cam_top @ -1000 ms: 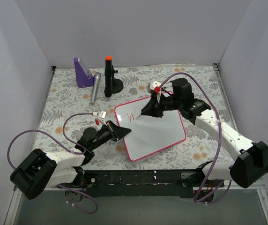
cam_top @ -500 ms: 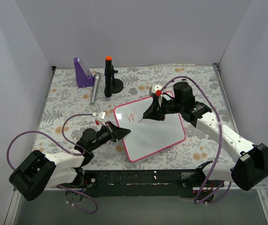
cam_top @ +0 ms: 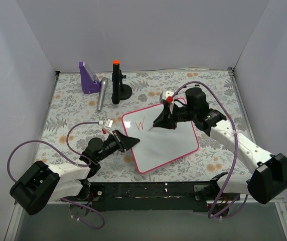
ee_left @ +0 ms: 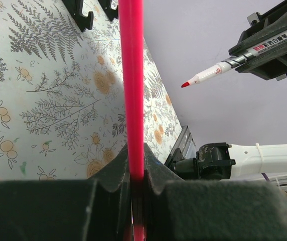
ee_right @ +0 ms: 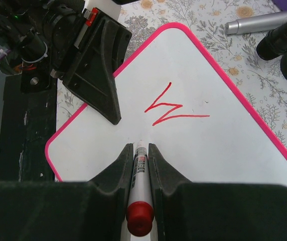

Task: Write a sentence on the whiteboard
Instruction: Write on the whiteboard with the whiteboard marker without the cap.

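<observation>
While the left gripper (cam_top: 129, 141), nearest the arm bases at 6 o'clock, stands clamped shut on the pink frame at its 9 o'clock edge, the whiteboard (cam_top: 168, 143) is held up above the floral table (cam_top: 58, 105) near its middle, one corner turned toward 6 o'clock. Toward the board's 10 o'clock corner, the sentence (cam_top: 141, 123) amounts so far to a single red W; the rest of the white surface is bare. Just at 4 o'clock of that letter, the right gripper (cam_top: 159, 122), reaching in from 2 o'clock, is closed on a red marker (ee_right: 139, 173) with its tip pointing down at the board. Whether the tip touches the surface cannot be told, as the fingers hide it in the right wrist view. Farthest off, at 11 o'clock and well apart from the board, lie a silver cylinder (cam_top: 102, 94), a black stand (cam_top: 117, 83) with an orange top, and a purple block (cam_top: 88, 78). Judged from this, writing has barely begun: one letter done, nearly every word left.
</observation>
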Tool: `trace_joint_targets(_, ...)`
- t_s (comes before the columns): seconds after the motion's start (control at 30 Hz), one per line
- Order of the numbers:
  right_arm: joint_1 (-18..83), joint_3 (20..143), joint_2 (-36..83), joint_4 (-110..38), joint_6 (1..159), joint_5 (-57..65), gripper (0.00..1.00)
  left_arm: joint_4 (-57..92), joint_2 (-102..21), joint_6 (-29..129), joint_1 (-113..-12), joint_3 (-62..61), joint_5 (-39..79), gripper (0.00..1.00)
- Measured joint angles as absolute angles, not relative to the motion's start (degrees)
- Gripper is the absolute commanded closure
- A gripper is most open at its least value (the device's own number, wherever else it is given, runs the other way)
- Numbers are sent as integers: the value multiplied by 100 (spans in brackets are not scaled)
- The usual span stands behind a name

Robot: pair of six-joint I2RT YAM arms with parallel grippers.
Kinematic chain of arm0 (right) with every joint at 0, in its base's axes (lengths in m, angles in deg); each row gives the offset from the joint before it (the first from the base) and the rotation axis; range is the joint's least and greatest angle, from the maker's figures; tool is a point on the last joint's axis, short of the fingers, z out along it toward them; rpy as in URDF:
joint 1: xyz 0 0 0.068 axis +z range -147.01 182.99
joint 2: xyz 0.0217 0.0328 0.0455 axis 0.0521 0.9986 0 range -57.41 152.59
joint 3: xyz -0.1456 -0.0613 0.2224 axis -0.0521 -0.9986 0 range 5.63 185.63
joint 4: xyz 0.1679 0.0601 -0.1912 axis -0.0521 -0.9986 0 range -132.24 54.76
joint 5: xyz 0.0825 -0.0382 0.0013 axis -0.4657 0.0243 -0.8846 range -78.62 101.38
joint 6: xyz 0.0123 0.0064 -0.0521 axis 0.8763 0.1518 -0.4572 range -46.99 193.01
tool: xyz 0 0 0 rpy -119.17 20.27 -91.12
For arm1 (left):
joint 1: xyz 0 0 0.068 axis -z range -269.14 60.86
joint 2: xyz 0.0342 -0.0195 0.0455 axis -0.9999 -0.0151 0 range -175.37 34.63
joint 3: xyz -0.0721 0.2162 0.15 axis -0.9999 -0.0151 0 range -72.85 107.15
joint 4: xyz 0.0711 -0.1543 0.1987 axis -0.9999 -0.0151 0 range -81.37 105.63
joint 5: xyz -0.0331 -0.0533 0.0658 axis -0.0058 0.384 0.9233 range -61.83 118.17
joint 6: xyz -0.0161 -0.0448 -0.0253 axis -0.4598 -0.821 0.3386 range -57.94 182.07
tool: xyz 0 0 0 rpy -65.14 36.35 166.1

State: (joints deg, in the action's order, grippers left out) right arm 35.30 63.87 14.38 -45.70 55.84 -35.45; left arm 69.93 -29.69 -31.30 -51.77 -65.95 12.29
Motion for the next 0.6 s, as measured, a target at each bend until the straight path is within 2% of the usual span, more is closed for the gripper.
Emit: trace_joint_targets(0.6, 3530, 6387, 1626, -4524, 5648, -3362, 99, 7013, -2971, -3138, -5177, -6617, 1229, 100)
